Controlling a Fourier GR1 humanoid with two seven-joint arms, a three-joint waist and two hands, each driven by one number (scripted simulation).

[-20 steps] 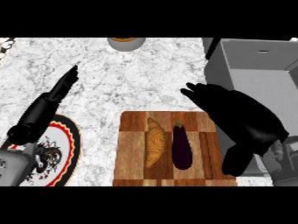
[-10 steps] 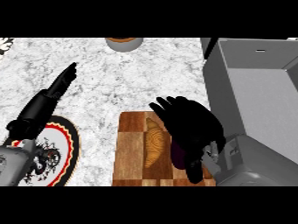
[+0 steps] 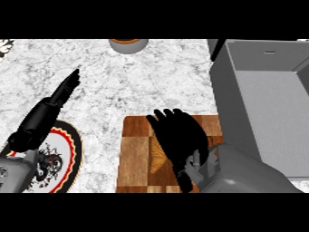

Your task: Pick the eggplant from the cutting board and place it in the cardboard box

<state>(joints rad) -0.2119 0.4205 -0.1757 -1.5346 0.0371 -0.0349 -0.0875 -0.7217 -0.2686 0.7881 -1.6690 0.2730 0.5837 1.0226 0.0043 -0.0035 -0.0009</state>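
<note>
The wooden cutting board (image 3: 135, 149) lies at the bottom centre of the head view. My right hand (image 3: 176, 136) lies over its middle with fingers stretched forward and slightly spread, and it is open. The eggplant is hidden under that hand, and I cannot tell whether the two touch. A tan, bread-like item (image 3: 157, 159) shows on the board just left of the hand. The open grey box (image 3: 267, 108) stands directly right of the board. My left hand (image 3: 64, 88) rests open at the left, fingers pointing away.
A round plate with a red and black rim (image 3: 68, 152) lies at the lower left, partly under my left forearm. A brown-rimmed bowl (image 3: 128, 44) stands at the far edge of the marble counter. The box's near wall rises right beside the board.
My right hand has moved left from the box side and come down over the board's middle, covering the eggplant that showed a second ago. The left arm has stayed put.
</note>
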